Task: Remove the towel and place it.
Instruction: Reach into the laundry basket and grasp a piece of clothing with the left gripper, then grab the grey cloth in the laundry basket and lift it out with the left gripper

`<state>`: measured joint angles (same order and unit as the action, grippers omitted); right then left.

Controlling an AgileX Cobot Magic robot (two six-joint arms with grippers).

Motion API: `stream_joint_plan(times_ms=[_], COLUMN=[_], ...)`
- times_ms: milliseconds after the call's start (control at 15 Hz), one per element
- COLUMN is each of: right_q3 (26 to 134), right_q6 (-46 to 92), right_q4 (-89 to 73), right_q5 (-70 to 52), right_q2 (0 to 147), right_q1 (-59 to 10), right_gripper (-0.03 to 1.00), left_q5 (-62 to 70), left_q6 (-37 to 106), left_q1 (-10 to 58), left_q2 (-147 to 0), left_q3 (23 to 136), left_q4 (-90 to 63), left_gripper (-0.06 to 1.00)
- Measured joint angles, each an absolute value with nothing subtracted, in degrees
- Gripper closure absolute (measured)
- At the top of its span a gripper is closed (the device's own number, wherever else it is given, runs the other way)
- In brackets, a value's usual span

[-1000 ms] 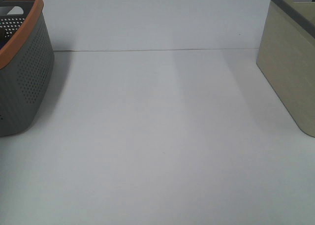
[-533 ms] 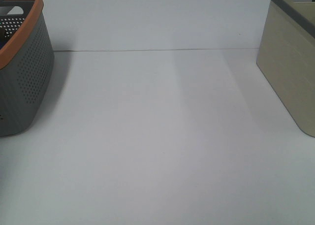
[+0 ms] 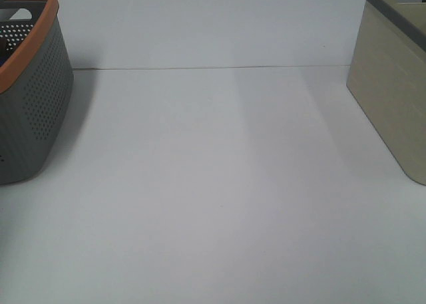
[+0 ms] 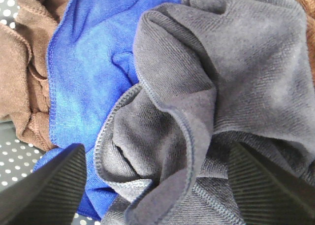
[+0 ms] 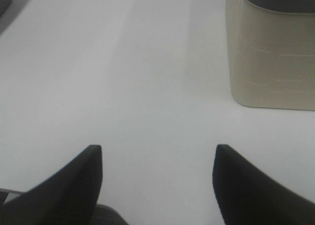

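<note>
In the left wrist view, a grey towel [image 4: 236, 87] lies crumpled on top of a blue towel [image 4: 88, 62] and a brown towel [image 4: 22, 77], inside a dotted basket. My left gripper [image 4: 157, 185] is open, its two black fingers either side of the grey towel's folds, close above it. My right gripper [image 5: 157, 180] is open and empty above the white table [image 5: 123, 77]. Neither gripper shows in the exterior high view.
A grey perforated basket with an orange rim [image 3: 33, 84] stands at the left edge of the table. A beige bin with a dark rim [image 3: 393, 84] stands at the right; it also shows in the right wrist view [image 5: 270, 52]. A seam crosses the table at the back.
</note>
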<state>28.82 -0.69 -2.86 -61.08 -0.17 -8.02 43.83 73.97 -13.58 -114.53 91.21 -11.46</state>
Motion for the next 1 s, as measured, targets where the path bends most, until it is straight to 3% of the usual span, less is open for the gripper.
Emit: stream_joint_plan(times_ms=[133, 600, 1000], right_q3=[28.82, 28.82, 28.82], right_q6=[-0.69, -0.69, -0.69], right_q4=[-2.86, -2.86, -2.86], right_q5=[-61.08, -61.08, -61.08], right_q2=[-0.17, -0.17, -0.17], right_q1=[-8.02, -8.02, -8.02], right_gripper=[0.32, 0.32, 0.32], left_q5=[43.95, 44.58, 44.63], left_q6=[75.23, 75.52, 75.52], left_q1=[-13.58, -13.58, -13.58], left_q2=[-114.53, -115.97, -115.97], left_q3=[91.21, 91.21, 91.21], left_q4=[-11.52, -11.12, -10.83], left_gripper=[0.23, 0.52, 0.55])
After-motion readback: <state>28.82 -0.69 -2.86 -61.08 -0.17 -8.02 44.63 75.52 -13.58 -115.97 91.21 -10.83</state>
